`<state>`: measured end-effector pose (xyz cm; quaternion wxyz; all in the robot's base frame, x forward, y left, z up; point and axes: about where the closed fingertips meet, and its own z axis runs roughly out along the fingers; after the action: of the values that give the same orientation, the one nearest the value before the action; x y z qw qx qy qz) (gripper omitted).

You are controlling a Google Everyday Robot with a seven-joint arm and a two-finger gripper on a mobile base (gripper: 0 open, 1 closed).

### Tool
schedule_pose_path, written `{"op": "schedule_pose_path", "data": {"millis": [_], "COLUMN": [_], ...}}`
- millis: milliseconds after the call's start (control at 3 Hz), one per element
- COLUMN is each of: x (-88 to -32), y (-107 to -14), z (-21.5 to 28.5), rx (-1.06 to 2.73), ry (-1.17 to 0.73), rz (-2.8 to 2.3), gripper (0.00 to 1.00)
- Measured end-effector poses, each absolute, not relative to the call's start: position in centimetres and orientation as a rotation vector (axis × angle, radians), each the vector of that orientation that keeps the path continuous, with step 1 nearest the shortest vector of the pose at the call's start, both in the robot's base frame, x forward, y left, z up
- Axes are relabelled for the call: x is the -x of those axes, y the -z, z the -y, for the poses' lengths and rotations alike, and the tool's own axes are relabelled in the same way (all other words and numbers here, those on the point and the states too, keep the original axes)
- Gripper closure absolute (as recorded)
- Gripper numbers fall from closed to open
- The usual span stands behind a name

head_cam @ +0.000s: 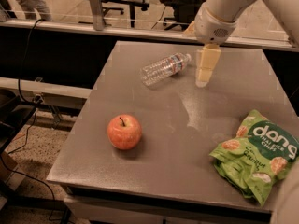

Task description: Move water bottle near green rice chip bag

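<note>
Lying on its side toward the far end of the smooth grey worktop (177, 125), the water bottle (164, 69) is clear ribbed plastic with a white cap pointing right. Just right of that cap hangs the cream-coloured, blocky pincer (204, 76), above the surface and apart from the bottle; whether it is apart or together I cannot tell. The green rice chip bag (257, 155), crinkled and glossy, rests at the near right edge, well apart from the bottle. A round red-orange apple (124, 131) sits near left.
</note>
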<state>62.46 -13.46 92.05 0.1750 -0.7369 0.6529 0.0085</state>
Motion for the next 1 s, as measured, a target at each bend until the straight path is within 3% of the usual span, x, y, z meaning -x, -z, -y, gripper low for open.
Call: {"op": "schedule_pose_path", "data": {"millis": [1000], "x": [-67.2], "y": [-87.6], "z": [10.7], "rx": [2.247], "ry": [0.028], "rz": [-1.789], "gripper": [0.00]}}
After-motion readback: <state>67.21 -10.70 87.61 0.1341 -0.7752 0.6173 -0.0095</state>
